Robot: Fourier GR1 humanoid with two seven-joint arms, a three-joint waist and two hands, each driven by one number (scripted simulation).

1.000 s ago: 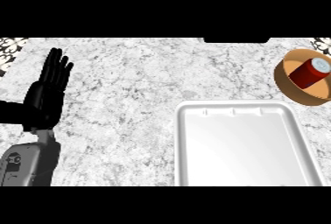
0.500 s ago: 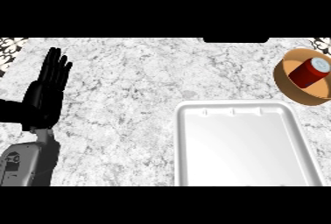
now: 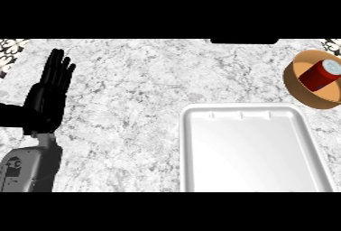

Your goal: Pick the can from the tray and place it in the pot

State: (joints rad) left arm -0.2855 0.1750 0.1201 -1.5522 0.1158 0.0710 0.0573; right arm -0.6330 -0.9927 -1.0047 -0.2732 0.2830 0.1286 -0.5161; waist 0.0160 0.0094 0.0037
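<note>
Nothing has moved since earlier. Left hand (image 3: 45,97) rests open, fingers straight, over the speckled marble counter (image 3: 133,90). Right of it, a smooth white rectangular tray (image 3: 193,180). Far right, a round brown pot (image 3: 297,88) holds the red can (image 3: 320,75), apparently tilted.

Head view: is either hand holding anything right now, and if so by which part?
Nothing is held. The left hand rests open at the left edge, fingers straight. The right hand is out of view. The can sits in the pot.

left hand (image 3: 45,97) stayed in place near the view's left edge, its grey forearm (image 3: 30,169) likewise
</note>
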